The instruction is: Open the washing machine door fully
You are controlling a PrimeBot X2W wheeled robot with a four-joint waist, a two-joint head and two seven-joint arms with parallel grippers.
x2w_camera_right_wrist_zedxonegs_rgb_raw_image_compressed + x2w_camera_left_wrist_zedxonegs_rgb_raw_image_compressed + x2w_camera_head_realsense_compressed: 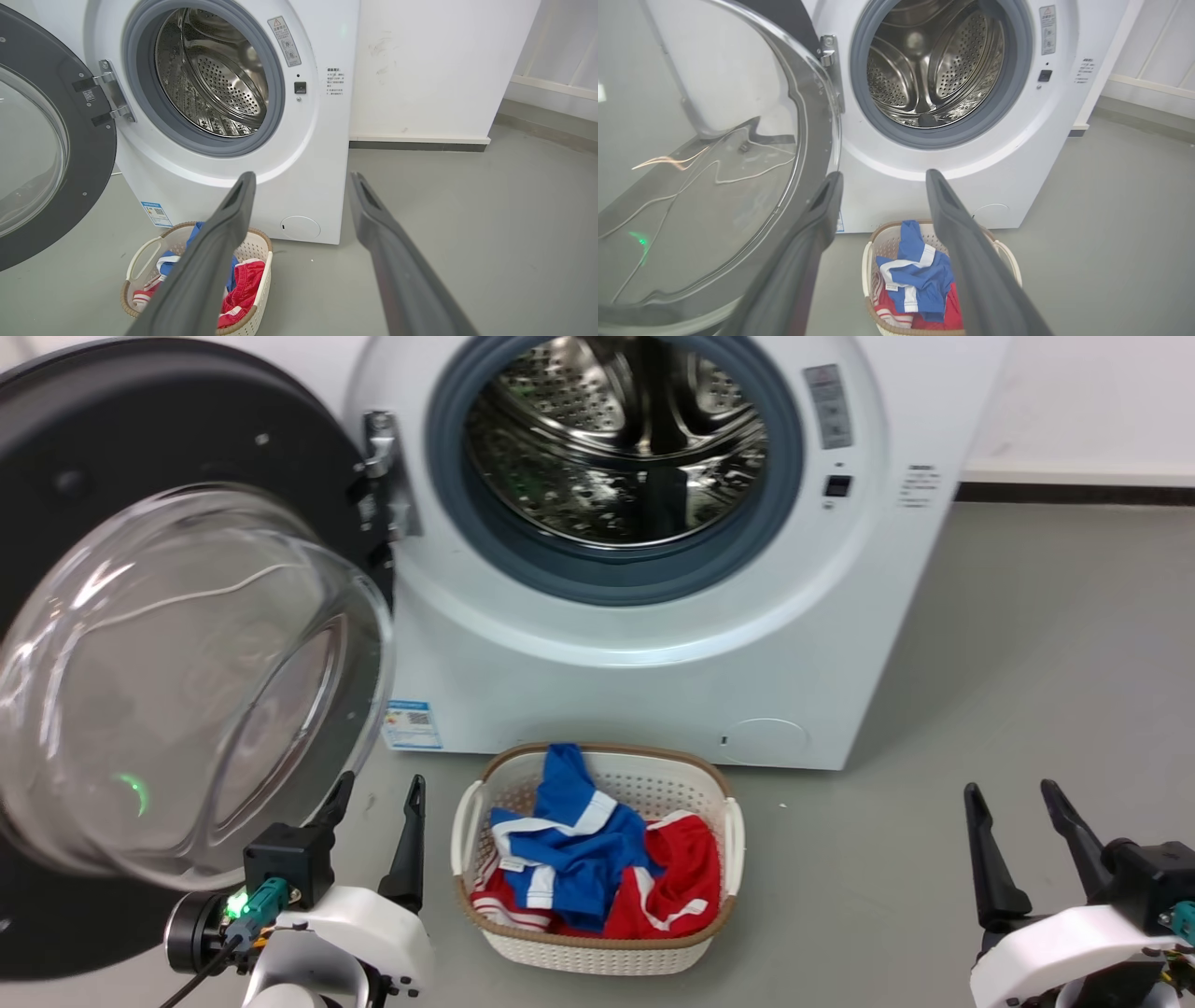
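Down at seven o'clock, the left pincer (380,784) gapes empty beside the round glossy black washing machine door (168,420), standing wide open at nine o'clock of the white boxy washing machine (653,681); at five o'clock the right pincer (1010,791) gapes too.

Glossy glass-bowled washing machine door (177,681); perforated steel drum (616,439).

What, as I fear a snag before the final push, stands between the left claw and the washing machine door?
Nothing visible. The open left claw is right beside the washing machine door, with nothing between them. The laundry basket stands on the claw's other side, before the washing machine.
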